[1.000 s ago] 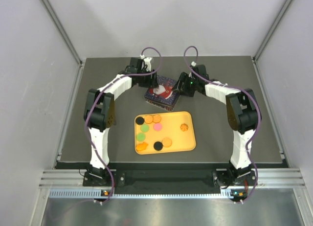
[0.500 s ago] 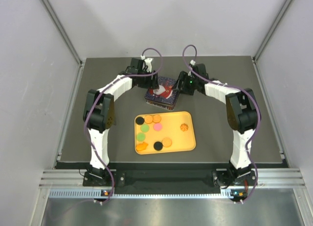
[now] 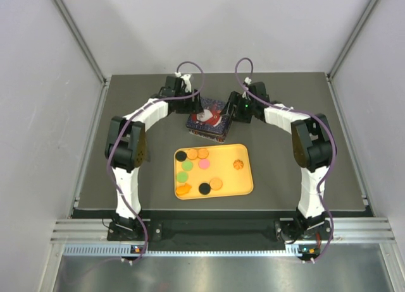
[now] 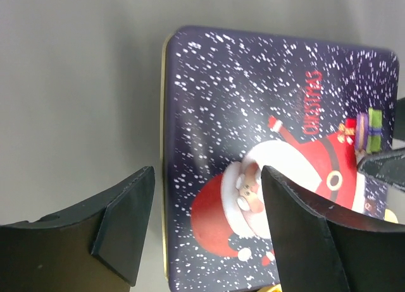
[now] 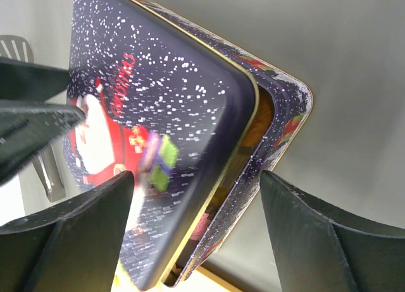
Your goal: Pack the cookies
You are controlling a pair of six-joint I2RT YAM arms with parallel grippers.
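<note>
The cookies [image 3: 204, 164] lie on the yellow tray [image 3: 247, 189], mostly toward its left edge, at the middle of the table [image 3: 304, 115]. Just beyond the tray's far edge sits the Christmas tin [image 5: 288, 124] (its lid [image 4: 266, 109] askew, gaping at one corner). The left gripper [image 4: 207, 178] and right gripper [image 5: 196, 178] straddle opposite lid edges, jaws spread wide, gripping nothing
</note>
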